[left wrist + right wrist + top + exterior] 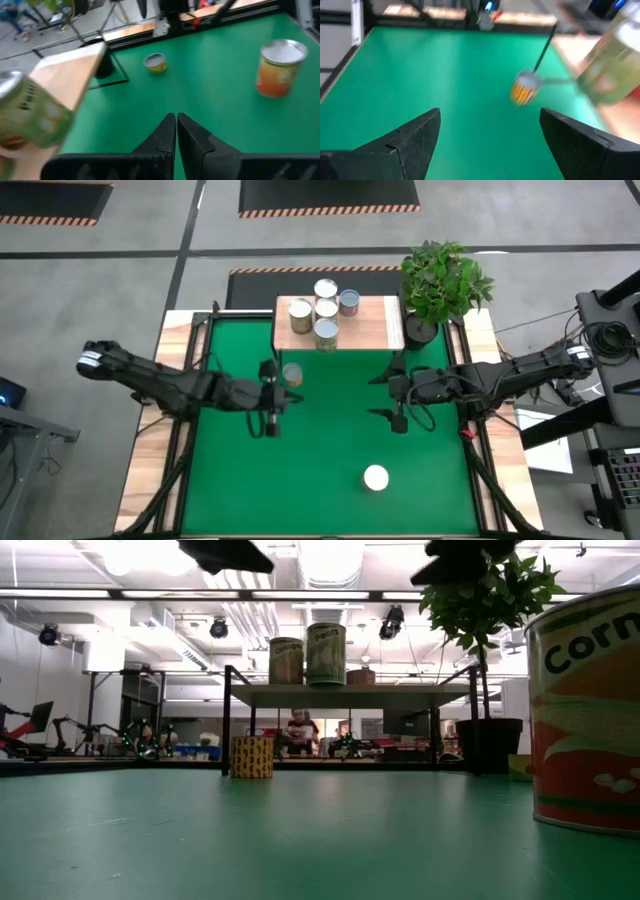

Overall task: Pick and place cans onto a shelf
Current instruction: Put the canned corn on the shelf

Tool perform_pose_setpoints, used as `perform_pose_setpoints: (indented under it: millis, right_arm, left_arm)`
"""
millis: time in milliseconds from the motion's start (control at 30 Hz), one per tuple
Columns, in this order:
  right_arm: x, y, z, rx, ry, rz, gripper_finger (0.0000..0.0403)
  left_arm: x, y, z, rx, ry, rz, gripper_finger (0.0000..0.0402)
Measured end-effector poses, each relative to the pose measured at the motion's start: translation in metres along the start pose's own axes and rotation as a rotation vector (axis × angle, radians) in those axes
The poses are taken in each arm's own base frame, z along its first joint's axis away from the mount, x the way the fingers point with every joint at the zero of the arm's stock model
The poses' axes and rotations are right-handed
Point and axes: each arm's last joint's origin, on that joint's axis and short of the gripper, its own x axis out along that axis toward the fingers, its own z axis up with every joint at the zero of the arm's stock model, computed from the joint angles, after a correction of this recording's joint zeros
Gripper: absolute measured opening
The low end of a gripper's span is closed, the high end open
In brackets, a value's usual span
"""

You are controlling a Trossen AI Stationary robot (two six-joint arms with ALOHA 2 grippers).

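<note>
Here the left tool [271,393] hangs over the green tabletop [330,480] with its fingers [167,135] clenched together on nothing. Just beside it, toward the shelf, a yellow-labelled can [292,374] stands on the tabletop. The right tool [392,393] hangs level with the left one, well apart from it, its fingers [415,135] spread wide and released, gripping nothing. On the near side of the right tool, toward the tabletop's front edge, a white-topped can [375,477] with an orange label stands alone; in the low view it fills the right edge and reads "Corn". Beyond both tools the shelf [375,328] of light wood carries five cans [325,311] clustered together on the half nearer the left tool. Past the right tool, a potted plant [443,283] stands just beside the shelf's end.
</note>
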Motion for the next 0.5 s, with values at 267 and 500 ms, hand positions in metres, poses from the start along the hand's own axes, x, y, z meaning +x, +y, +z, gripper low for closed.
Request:
perform_pose_setpoints:
  millis: [267,500]
  right_arm:
    - [-0.005,0.022,-0.02,0.162,0.305,0.03,0.0327]
    - [-0.012,0.05,-0.055,0.223,0.52,0.062,0.0327]
  left_arm:
    - [0.001,-0.014,-0.025,-0.022,-0.03,-0.035,0.0]
    - [0.001,-0.014,-0.021,-0.06,-0.036,-0.034,0.0]
